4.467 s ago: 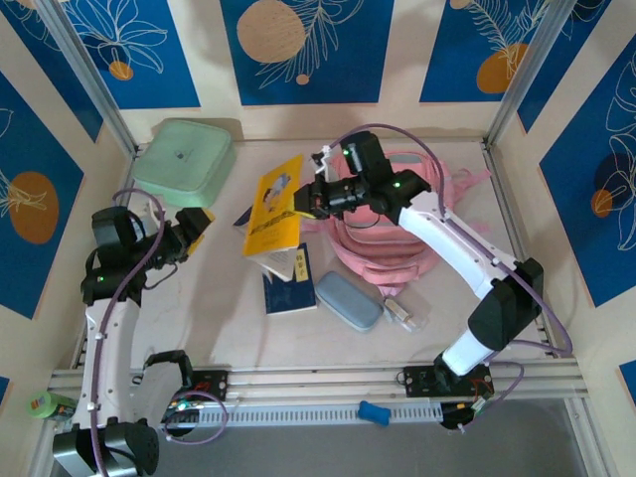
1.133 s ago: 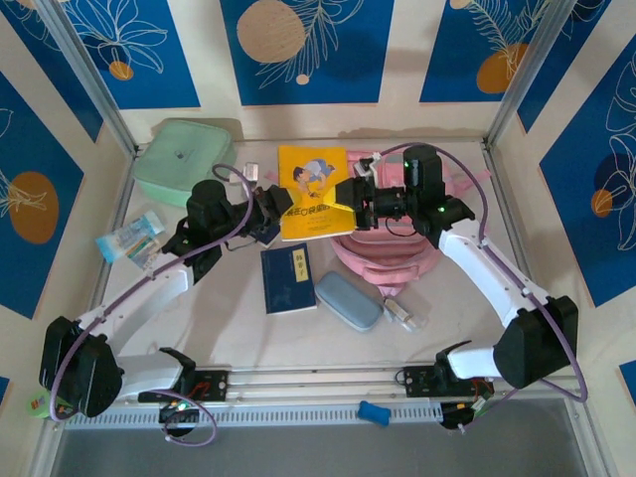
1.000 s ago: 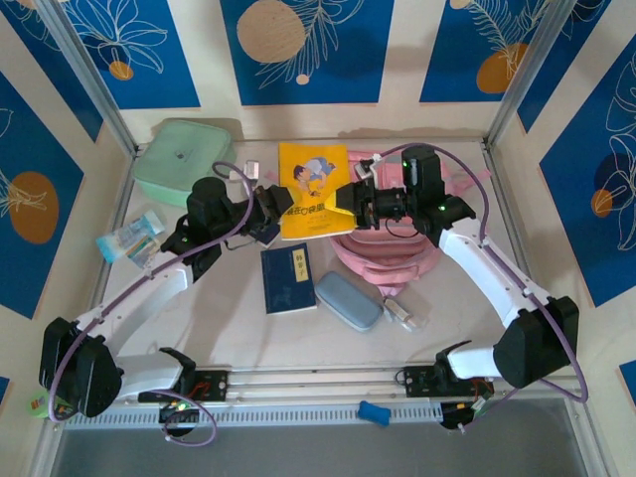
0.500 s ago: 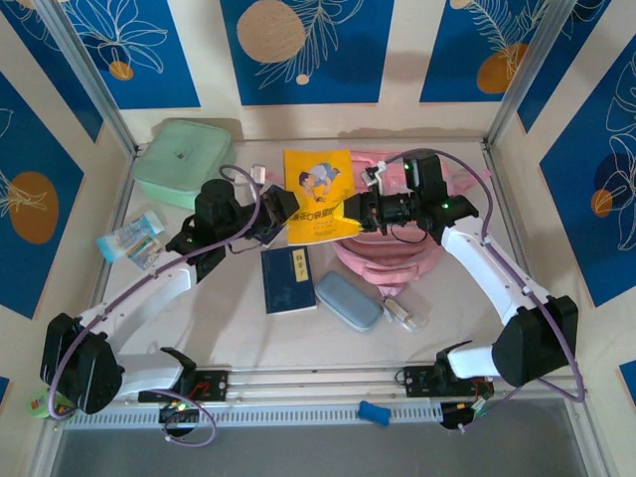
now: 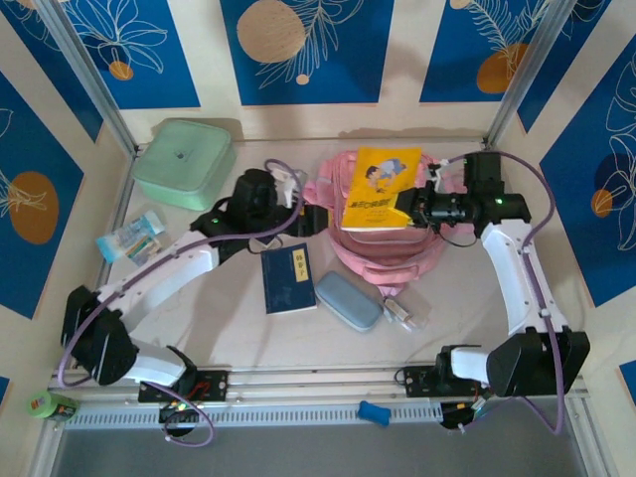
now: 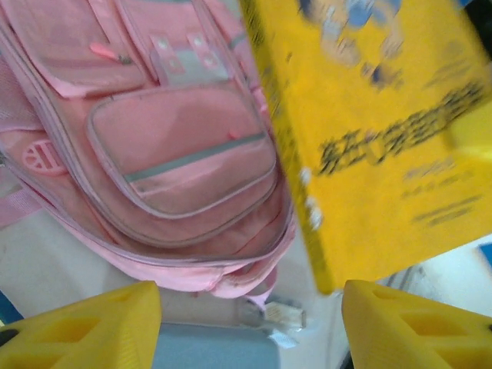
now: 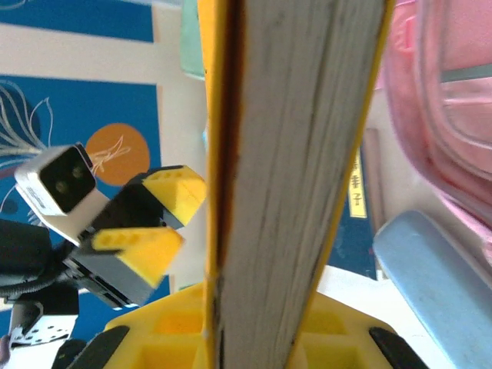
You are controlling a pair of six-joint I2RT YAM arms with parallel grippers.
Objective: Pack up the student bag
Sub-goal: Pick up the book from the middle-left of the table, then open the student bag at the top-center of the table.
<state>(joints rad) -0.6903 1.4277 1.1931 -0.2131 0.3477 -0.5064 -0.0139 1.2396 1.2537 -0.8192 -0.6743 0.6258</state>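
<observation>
The soft pink fabric backpack [image 5: 386, 260] lay at the back of the worktop [image 5: 219, 298]. The right end effector [image 5: 418, 205] pinched a yellow paperback book [image 5: 381, 187] above it; the left end effector [image 5: 313, 217] was spread, empty. The book might snag on the unheld opening.

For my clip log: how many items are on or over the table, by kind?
Books: 3 (yellow book, two blue books)
Bags: 1 (student bag)
Boxes: 1 (green box)
Cases: 1 (grey-blue case)
Packets: 1 (blue-and-white packet)
Other: 1 (small clear item)
Total: 8
</observation>
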